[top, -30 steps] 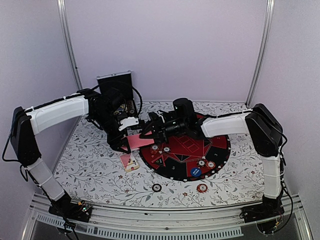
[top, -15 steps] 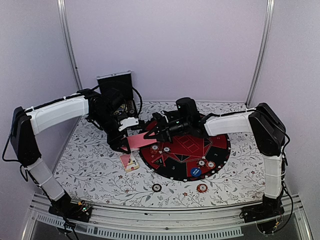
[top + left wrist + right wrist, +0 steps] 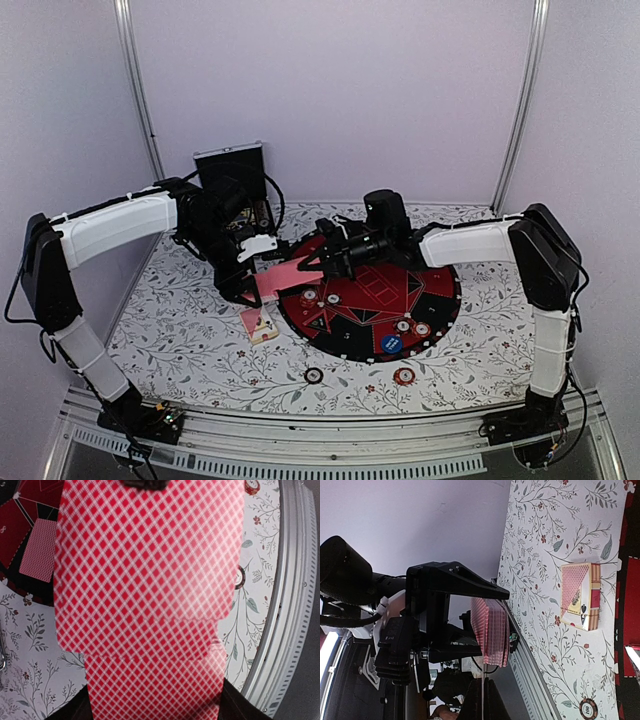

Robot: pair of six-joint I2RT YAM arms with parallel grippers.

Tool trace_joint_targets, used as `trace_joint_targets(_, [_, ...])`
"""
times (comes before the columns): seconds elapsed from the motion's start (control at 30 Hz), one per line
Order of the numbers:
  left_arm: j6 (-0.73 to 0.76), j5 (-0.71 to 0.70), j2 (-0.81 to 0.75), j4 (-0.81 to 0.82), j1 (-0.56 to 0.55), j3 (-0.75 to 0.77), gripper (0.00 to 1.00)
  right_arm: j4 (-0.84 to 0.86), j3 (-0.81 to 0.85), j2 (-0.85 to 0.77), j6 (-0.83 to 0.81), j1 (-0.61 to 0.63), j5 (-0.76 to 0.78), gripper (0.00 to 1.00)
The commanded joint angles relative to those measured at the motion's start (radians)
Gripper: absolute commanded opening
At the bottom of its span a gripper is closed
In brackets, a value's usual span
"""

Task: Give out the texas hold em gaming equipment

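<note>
my left pincer [image 3: 247, 277] is clamped tight on the pink-red-backed deck [image 3: 272, 286], holding it above the table at the nine o'clock edge of the round mat [image 3: 385, 290]. my right pincer [image 3: 322, 263] is pinched closed on two overlapping cards [image 3: 302, 271], whose far ends overlap the deck. a card box [image 3: 258, 325] lies at the mat's eight o'clock. a dark chip [image 3: 314, 375] and an orange-red chip [image 3: 404, 376] sit past its six o'clock.
</note>
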Motion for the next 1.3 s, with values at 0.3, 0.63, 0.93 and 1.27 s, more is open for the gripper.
trace_joint_targets(0.3, [0.012,0.023,-0.017,-0.006,0.000,0.004,0.21,-0.002,-0.058,-0.058,-0.024,-0.022,-0.038,0.00])
trace_joint_targets(0.63, [0.011,0.025,-0.015,-0.007,0.000,0.006,0.20,0.059,-0.106,-0.101,0.003,-0.036,-0.067,0.01])
trace_joint_targets(0.93, [0.007,0.035,-0.016,-0.002,0.000,0.008,0.19,0.104,-0.076,-0.100,0.040,-0.021,-0.060,0.00])
trace_joint_targets(1.27, [0.001,0.045,-0.011,0.000,-0.003,0.027,0.21,0.106,0.101,0.062,0.076,0.052,-0.055,0.00])
